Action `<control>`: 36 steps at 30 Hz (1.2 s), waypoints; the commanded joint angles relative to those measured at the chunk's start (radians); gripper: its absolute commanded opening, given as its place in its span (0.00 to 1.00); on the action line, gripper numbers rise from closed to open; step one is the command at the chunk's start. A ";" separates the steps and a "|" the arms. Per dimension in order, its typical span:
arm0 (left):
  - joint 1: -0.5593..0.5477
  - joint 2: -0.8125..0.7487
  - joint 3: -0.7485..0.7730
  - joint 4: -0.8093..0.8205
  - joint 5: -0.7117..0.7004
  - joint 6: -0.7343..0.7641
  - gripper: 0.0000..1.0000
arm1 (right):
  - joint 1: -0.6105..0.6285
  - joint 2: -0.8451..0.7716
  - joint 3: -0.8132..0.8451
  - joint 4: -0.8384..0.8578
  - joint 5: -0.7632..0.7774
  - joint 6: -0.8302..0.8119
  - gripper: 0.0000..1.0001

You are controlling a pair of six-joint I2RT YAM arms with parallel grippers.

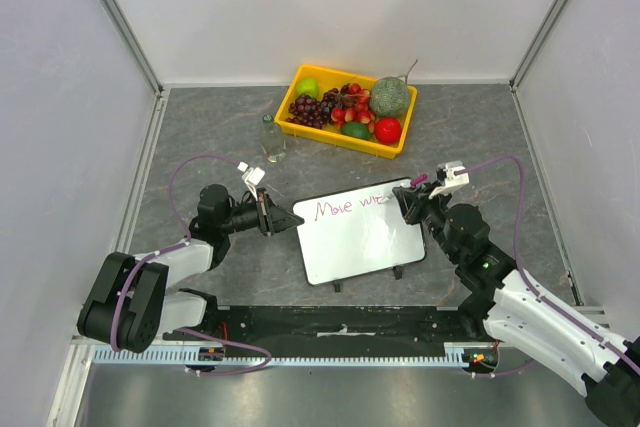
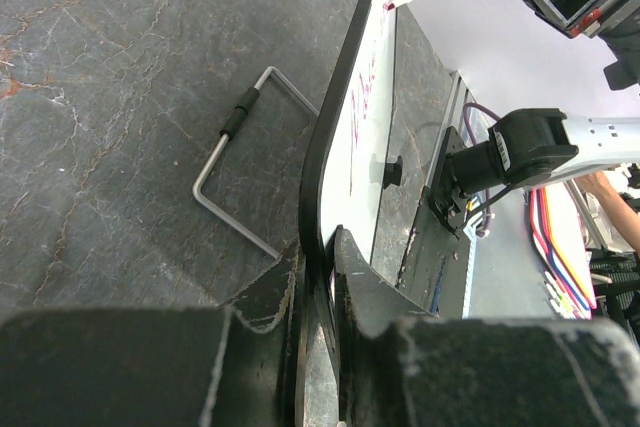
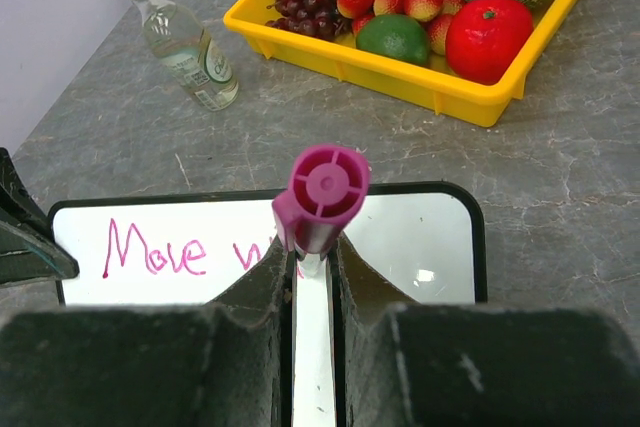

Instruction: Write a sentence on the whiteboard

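Grey tabletop [image 1: 220, 127] bears the whiteboard [image 1: 360, 242], long axis left-right, sentence [image 1: 345, 208] along far edge.

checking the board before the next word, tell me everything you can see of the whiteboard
The whiteboard is a small glossy white rectangle with a thin black rim, rounded corners and black feet at its near edge. It sits skewed on the grey table, near the middle. Magenta lettering along its top reads "Move" plus a started word. The left gripper clamps its left edge; the marker in the right gripper meets its upper right.
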 commanded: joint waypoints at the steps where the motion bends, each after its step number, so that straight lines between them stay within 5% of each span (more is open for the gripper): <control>1: -0.005 -0.007 -0.013 -0.010 -0.004 0.078 0.02 | -0.003 0.011 0.053 -0.012 0.051 -0.026 0.00; 36: -0.002 -0.006 -0.011 -0.010 -0.001 0.079 0.02 | -0.010 0.074 0.067 0.058 0.096 -0.056 0.00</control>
